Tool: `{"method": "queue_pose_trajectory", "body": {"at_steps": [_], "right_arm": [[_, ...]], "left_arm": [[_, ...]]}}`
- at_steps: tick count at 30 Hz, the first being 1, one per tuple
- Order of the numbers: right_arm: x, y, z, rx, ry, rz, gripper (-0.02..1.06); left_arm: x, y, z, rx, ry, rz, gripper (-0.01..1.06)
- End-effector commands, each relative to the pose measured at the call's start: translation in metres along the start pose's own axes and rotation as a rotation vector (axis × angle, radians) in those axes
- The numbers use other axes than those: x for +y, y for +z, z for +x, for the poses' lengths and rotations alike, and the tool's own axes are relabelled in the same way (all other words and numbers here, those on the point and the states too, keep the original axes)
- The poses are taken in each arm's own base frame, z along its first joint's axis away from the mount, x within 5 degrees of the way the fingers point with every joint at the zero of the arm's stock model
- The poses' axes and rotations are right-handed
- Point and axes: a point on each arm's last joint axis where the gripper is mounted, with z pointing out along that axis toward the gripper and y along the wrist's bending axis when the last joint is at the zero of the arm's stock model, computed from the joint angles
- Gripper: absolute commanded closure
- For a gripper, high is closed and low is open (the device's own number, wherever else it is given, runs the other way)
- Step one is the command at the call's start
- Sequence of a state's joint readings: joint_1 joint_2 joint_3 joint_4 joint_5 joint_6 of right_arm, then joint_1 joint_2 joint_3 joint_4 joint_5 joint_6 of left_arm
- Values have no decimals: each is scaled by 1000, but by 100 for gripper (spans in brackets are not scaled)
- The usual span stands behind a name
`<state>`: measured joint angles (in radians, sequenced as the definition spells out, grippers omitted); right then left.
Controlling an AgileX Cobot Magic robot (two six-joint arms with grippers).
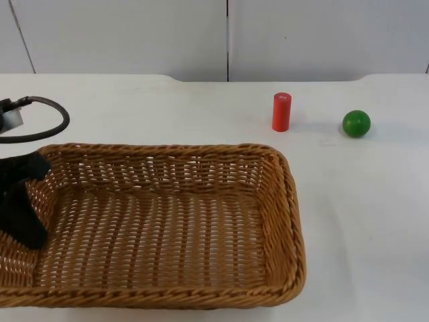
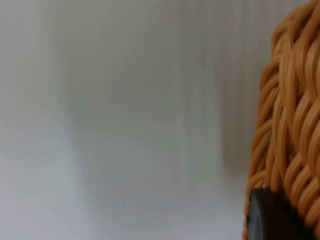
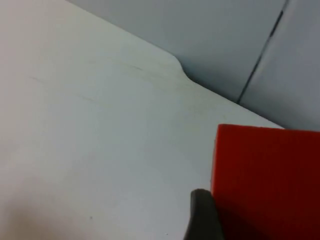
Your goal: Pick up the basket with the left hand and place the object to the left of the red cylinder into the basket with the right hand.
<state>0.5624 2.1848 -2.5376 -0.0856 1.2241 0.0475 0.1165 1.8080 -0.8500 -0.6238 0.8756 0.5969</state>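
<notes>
the wicker basket (image 1: 167, 228) lies nearest, at six o'clock on the white counter (image 1: 362, 221), with the left pincer (image 1: 23, 201) clamped on its nine o'clock rim; whether it is lifted i cannot tell. the red cylinder (image 1: 281, 111) stands at one o'clock, a green ball (image 1: 356, 123) at its three o'clock. the right pincer (image 3: 202, 215) holds a red block (image 3: 267, 180) against one fingertip; how its jaws stand i cannot tell. judging by this, the drop into the basket is still to come.

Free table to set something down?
Bare table: the strip between basket rim and wall, left of red cylinder; also right of the basket, nearer than green ball. Tight between cylinder and ball. Left hand grips the basket's left rim; right hand beside a red object.
</notes>
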Motion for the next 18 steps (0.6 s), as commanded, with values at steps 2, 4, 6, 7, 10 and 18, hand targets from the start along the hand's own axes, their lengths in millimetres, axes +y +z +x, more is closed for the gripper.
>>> {"method": "queue_pose_trajectory", "body": {"at_steps": [2,4,6,7,10,18], "right_arm": [[19,-23,-5,-44,-39,-42,104],[29,-32,-6,-60,-56,-59,104],[33,-36,-7,-66,-63,-66,104],[38,-40,-7,-73,-70,-75,104],[44,-57,-8,-94,-80,-116,104],[34,-103,20,-21,-129,-102,104]], "left_arm": [[-4,-4,0,-1,-8,24,105],[-4,-4,0,-1,-8,24,105],[-3,-4,1,1,-7,23,105],[-3,-4,1,1,-7,23,105],[-4,-4,1,5,-5,26,105],[-4,-4,1,5,-5,26,105]]}}
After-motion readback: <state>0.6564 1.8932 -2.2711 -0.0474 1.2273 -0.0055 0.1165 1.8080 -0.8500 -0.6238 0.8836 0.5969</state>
